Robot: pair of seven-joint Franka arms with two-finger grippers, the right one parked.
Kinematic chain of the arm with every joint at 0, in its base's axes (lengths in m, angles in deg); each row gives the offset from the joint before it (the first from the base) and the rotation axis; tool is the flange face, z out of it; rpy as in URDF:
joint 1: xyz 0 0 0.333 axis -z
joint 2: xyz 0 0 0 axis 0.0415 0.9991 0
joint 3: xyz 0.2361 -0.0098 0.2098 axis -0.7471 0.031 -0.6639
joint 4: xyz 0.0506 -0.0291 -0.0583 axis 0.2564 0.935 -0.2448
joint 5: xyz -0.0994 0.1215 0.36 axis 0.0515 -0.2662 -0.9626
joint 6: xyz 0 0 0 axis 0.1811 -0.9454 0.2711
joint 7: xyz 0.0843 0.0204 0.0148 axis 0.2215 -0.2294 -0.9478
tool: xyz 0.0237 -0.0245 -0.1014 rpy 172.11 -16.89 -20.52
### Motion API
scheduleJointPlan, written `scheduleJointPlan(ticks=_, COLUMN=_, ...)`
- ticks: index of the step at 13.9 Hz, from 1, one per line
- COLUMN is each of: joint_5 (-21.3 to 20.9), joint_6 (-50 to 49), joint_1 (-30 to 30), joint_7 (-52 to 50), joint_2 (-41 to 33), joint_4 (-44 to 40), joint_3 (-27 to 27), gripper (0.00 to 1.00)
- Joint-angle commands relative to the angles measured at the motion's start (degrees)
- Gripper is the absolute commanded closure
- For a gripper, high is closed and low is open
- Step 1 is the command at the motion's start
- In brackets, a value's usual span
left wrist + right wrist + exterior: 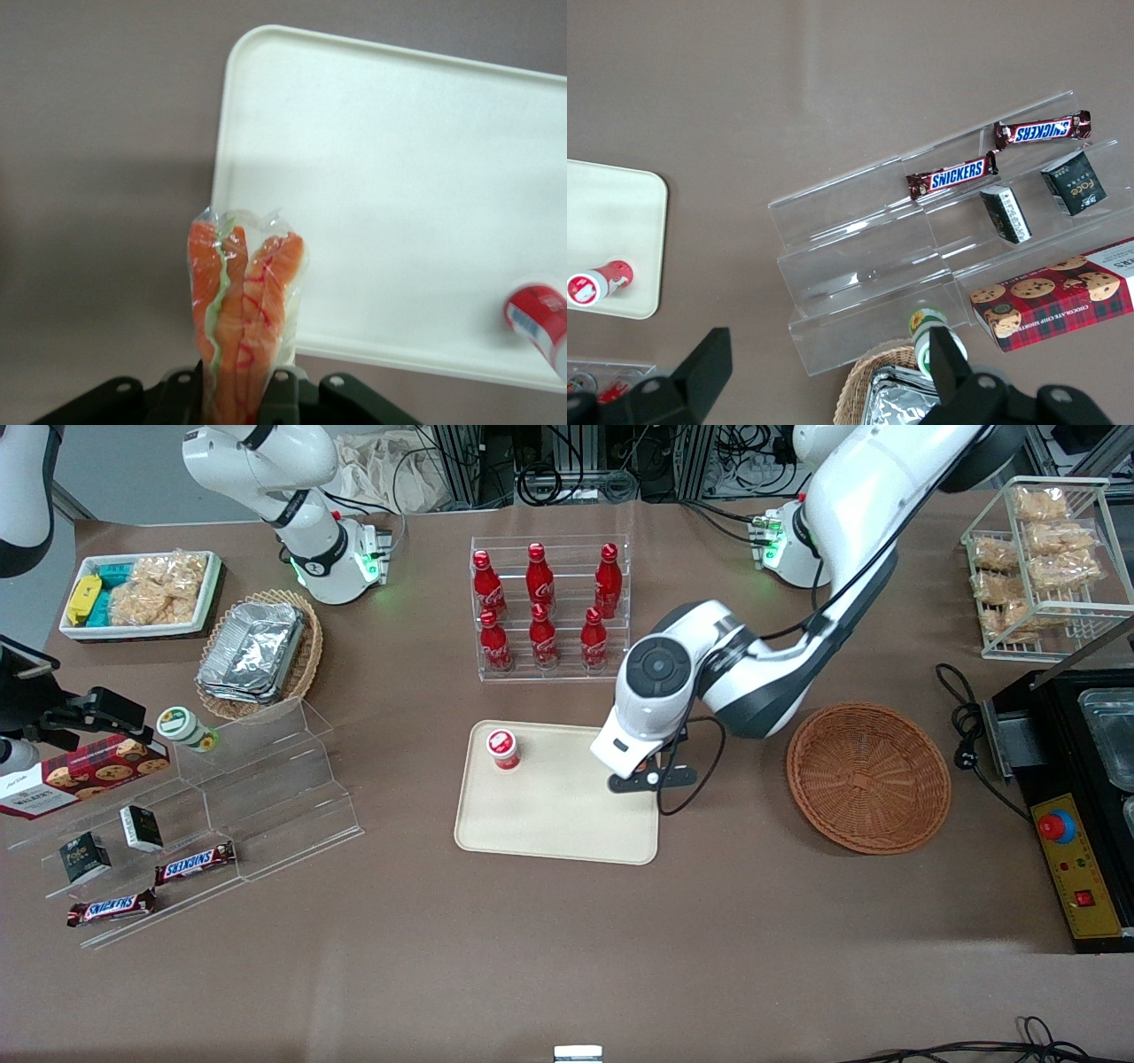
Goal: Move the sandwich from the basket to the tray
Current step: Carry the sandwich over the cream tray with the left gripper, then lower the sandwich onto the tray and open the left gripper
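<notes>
My left gripper (640,769) hangs over the edge of the cream tray (558,824) on the side nearest the basket. It is shut on the clear-wrapped sandwich (244,305), whose orange-red filling edge stands up between the fingers (282,394). In the wrist view the gripper (241,390) holds the sandwich above the tray's rim (266,53), partly over the brown table. In the front view the wrist hides nearly all of the sandwich. The round reddish-brown wicker basket (868,777) sits beside the tray toward the working arm's end and is empty.
A small red-and-white cup (503,747) stands on the tray, and shows in the wrist view (539,323). A clear rack of red bottles (545,611) stands farther from the camera than the tray. A clear stepped shelf with snacks (204,815) lies toward the parked arm's end. A black appliance (1076,797) is beside the basket.
</notes>
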Motion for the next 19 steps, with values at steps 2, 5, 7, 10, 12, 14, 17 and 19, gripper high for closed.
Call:
scheduleJointPlan(ticks=2, joint_5=-5.66, joint_6=2.27, joint_1=-0.13, joint_7=-1.09, joint_2=6.04, joint_4=-2.48, joint_3=-0.1, gripper=0.93)
scheduleJointPlan(ticks=5, joint_5=-7.34, joint_6=3.33, joint_1=1.88, joint_7=-1.27, joint_2=9.83, joint_4=-6.6, joint_3=-2.55, gripper=0.88)
scheduleJointPlan(ticks=7, joint_5=-7.25, joint_6=3.33, joint_1=3.12, joint_7=-1.44, joint_2=10.19, joint_4=-8.01, joint_3=-4.32, gripper=0.73)
scheduleJointPlan(ticks=10, joint_5=-6.73, joint_6=2.8, joint_1=2.95, joint_7=-3.9, joint_2=9.4, joint_4=-9.94, joint_3=-4.24, gripper=0.0)
scheduleJointPlan(ticks=12, joint_5=-6.2, joint_6=2.19, joint_1=2.6, joint_7=-7.14, joint_2=6.69, joint_4=-10.3, joint_3=-4.06, gripper=0.0)
scheduleJointPlan(ticks=14, joint_5=-4.01, joint_6=-1.48, joint_1=2.42, joint_7=-8.04, joint_2=2.48, joint_4=-10.21, joint_3=-4.06, gripper=0.0)
scheduleJointPlan(ticks=17, joint_5=-0.5, joint_6=-8.86, joint_1=0.5, joint_7=-8.04, joint_2=-5.52, joint_4=-9.86, joint_3=-4.15, gripper=0.0)
scheduleJointPlan(ticks=19, joint_5=1.26, joint_6=-14.57, joint_1=-1.96, joint_7=-7.34, joint_2=-10.44, joint_4=-9.69, joint_3=-4.15, gripper=0.0)
